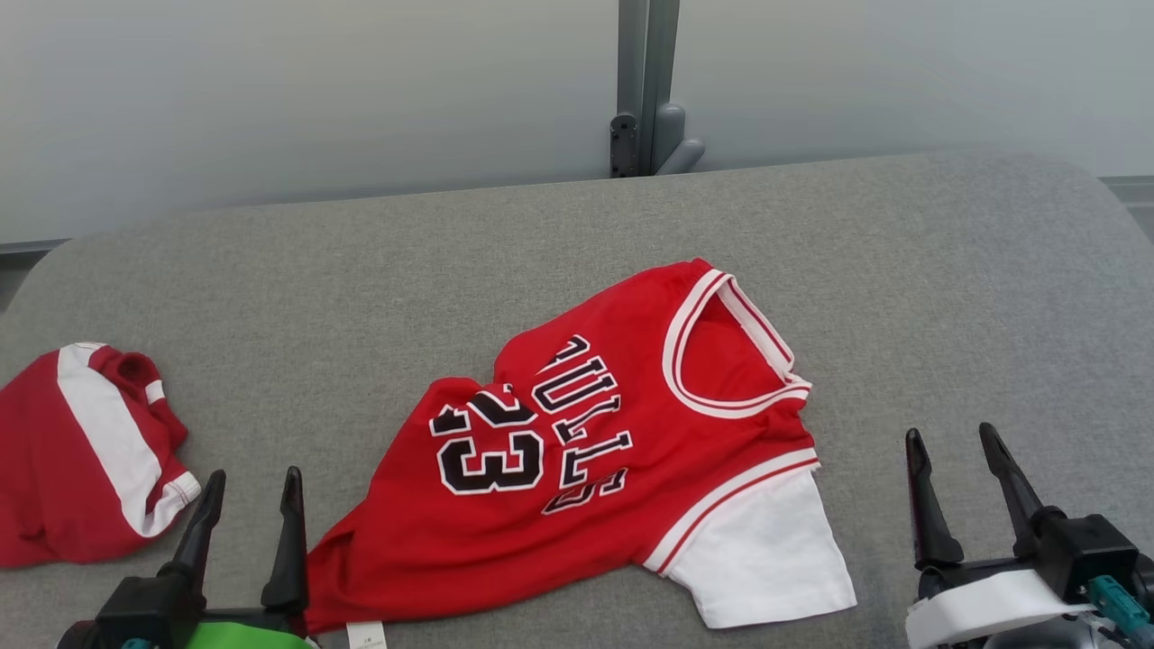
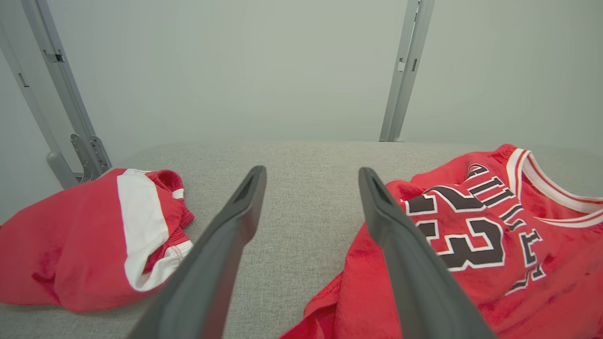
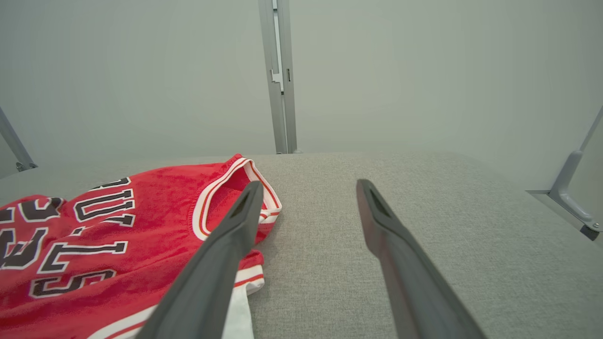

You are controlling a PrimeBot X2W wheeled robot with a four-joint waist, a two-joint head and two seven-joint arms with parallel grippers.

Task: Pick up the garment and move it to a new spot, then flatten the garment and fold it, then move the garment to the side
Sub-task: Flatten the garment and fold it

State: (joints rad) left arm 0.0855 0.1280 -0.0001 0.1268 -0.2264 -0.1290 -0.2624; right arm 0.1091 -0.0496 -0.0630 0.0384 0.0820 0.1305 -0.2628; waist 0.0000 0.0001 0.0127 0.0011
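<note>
The garment point(image 1: 613, 451) is a red jersey with black "BULLS 23" lettering, white trim and a white sleeve. It lies crumpled and slanted on the grey cushioned surface point(image 1: 947, 297), near the front middle. My left gripper point(image 1: 252, 487) hovers open at the lower left, just left of the jersey's hem, holding nothing. Open and empty too, my right gripper point(image 1: 951, 437) stands at the lower right, beside the white sleeve. The left wrist view has the jersey point(image 2: 471, 235) to the right of my fingers point(image 2: 226, 245). In the right wrist view the jersey point(image 3: 118, 235) lies left of my fingers point(image 3: 391, 245).
A second red garment with a white stripe point(image 1: 81, 451) lies bunched at the surface's left edge, also seen in the left wrist view as a red heap point(image 2: 94, 235). A grey metal post point(image 1: 645, 86) stands behind the surface against a pale wall. Bare grey surface stretches right and behind the jersey.
</note>
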